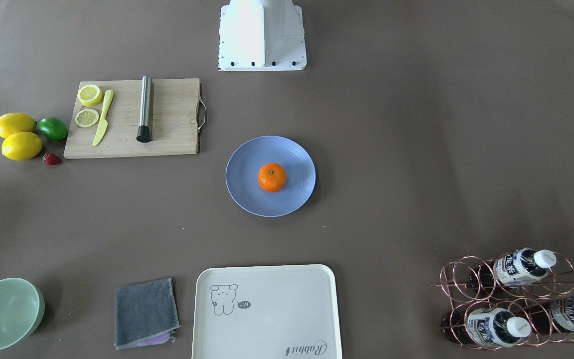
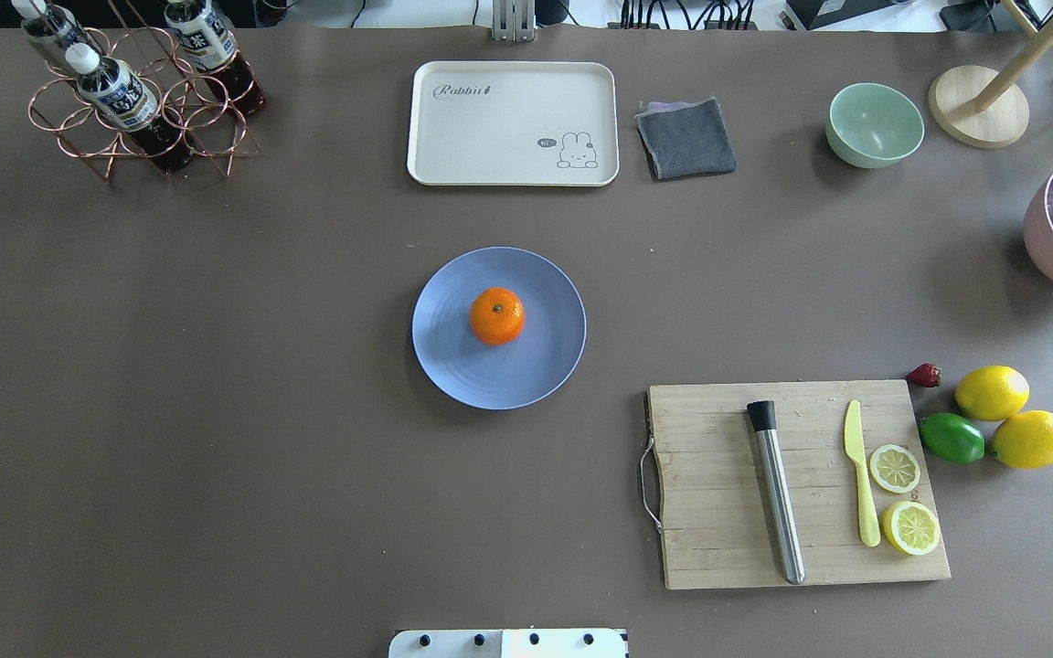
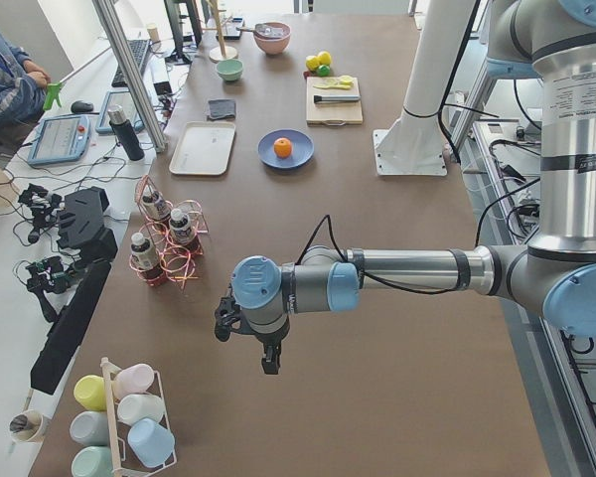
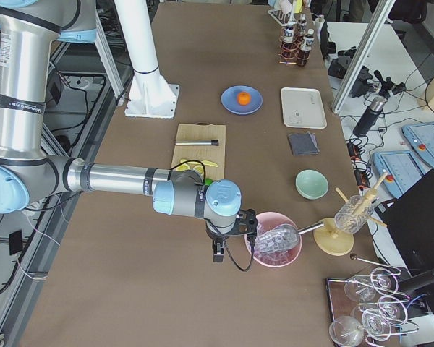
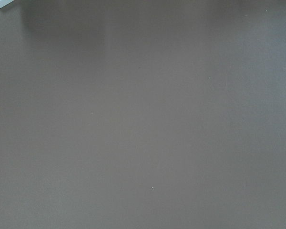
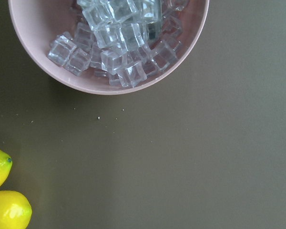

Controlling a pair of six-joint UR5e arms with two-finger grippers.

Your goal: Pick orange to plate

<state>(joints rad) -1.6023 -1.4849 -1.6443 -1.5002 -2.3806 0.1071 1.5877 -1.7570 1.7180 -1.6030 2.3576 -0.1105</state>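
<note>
Small round bright-orange orange point(image 2: 496, 315), stem dot up, resting near the middle of the round, shallow periwinkle-blue plate point(image 2: 453, 370), itself at the centre of the brown tabletop point(image 2: 216, 366).

Left claw point(image 3: 268, 360) hanging over bare tabletop toward the robot's left end, well apart from the plate; spread or pressed together, cannot tell. Right claw point(image 4: 218, 254) hanging toward the opposite end, near a pink bowl point(image 6: 109, 88) filled with clear ice cubes point(image 6: 117, 57); again cannot tell whether spread or pressed together.

Across the plate from the robot, a cream rectangular tray point(image 2: 513, 123). On the robot's right, a wooden cutting board point(image 2: 709, 493) carrying a steel rod with a black tip point(image 2: 778, 493), a yellow knife point(image 2: 860, 484) and two lemon slices point(image 2: 895, 468).
</note>
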